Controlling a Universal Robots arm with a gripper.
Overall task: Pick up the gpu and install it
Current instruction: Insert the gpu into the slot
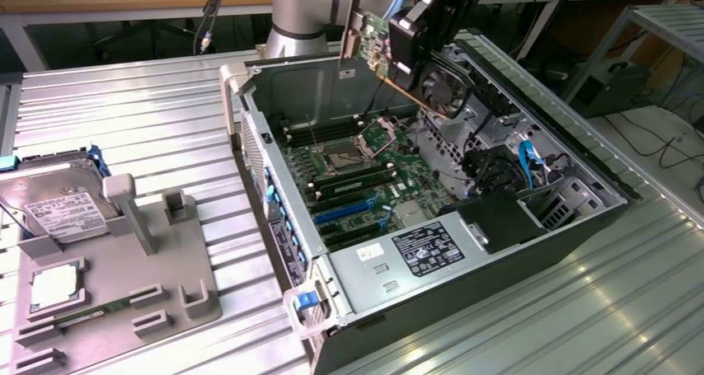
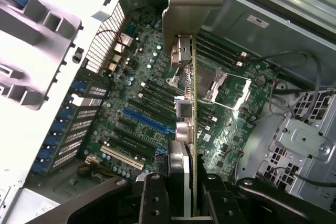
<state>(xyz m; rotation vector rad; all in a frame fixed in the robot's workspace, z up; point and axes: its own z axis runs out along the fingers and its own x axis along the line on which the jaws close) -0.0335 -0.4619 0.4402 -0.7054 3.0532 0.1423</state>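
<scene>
My gripper (image 1: 424, 29) is shut on the gpu (image 1: 385, 58) and holds it in the air above the far end of the open computer case (image 1: 275, 227). The card hangs tilted, with its silvery bracket (image 1: 351, 35) toward the exterior view's left and its round fan (image 1: 443, 86) lower down. In the wrist view the gpu (image 2: 192, 103) shows edge-on between the black fingers (image 2: 153, 199), its bracket (image 2: 184, 3) at the far end. Below it lies the motherboard (image 2: 152, 98) with blue expansion slots (image 2: 143, 121); the card is clear of them.
On the exterior view's left, a grey fixture (image 1: 143, 284) holds a boxy hard drive (image 1: 61, 214). Inside the case sit a labelled power supply (image 1: 429, 250), the CPU socket (image 1: 358, 148) and cables with a drive cage (image 1: 528, 173). Ribbed metal table (image 1: 143, 119) surrounds the case.
</scene>
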